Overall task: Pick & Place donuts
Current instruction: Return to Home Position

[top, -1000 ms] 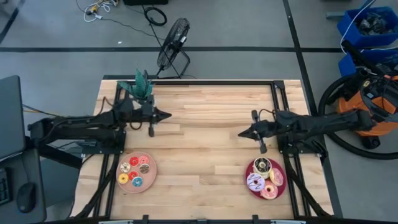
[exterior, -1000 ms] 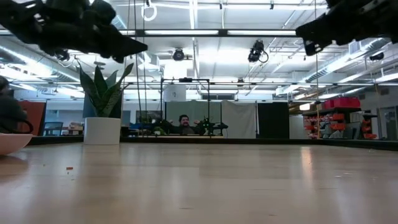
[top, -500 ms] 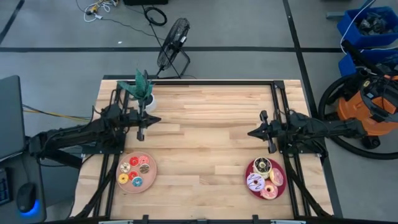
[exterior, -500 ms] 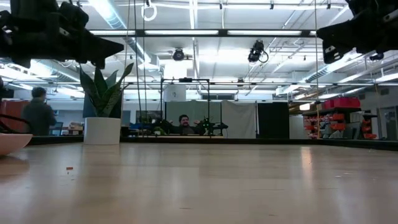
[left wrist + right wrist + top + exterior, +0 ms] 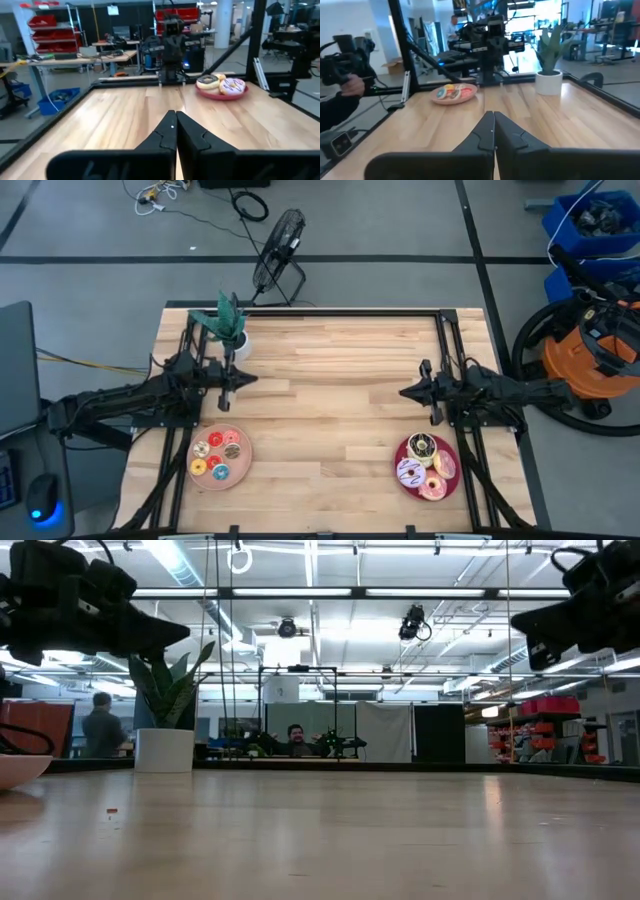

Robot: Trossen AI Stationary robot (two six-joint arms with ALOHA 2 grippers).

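1. The left end effector (image 5: 240, 377) has its two dark fingers pressed together and holds nothing. Over the last second we see it draw back toward its base, and it now hovers above the tabletop (image 5: 330, 410).
2. The right end effector (image 5: 405, 392) is likewise closed on nothing, and it has retreated the same way to its own side.
3. We judge this to mean the sorting is finished. No donut lies loose on the wood, and both arms look nearly parked.
4. The small donuts (image 5: 214, 461) sit clustered on the light pink plate (image 5: 240, 476), near the left arm.
5. The big donuts (image 5: 409, 472) crowd the dark pink plate (image 5: 401, 454), near the right arm.
6. The fingers look matte, hard and angular, and they taper to a narrow tip.
7. The donuts are glossy rings with coloured icing. The plates are smooth, round and shallow.
8. The tabletop is pale jointed wood planks with a slight sheen.
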